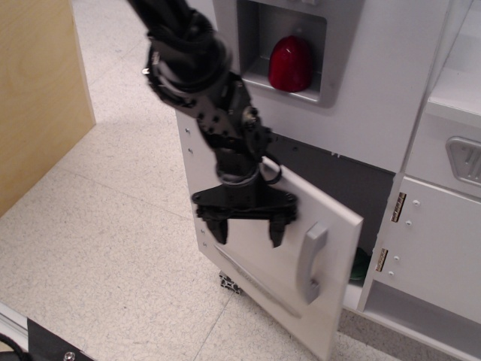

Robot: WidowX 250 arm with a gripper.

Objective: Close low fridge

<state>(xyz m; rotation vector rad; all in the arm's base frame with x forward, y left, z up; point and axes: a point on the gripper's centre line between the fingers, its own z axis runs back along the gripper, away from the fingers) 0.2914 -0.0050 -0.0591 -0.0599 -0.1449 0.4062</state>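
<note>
The low fridge's white door [331, 301] with its grey vertical handle [310, 262] and thin grey trim strip [259, 283] stands partly open, swung most of the way toward the dark compartment [353, 184]. My black gripper [248, 235] is open and empty, its fingers pointing down against the outer face of the door, left of the handle. A bit of a green toy [359, 265] shows in the gap behind the door.
Above is a white panel with a grey niche [259, 37] holding a red toy [291, 63]. A smaller white cabinet door with metal hinges [397, 207] is at the right. A wooden panel [37, 98] stands at the left. The floor is speckled tile.
</note>
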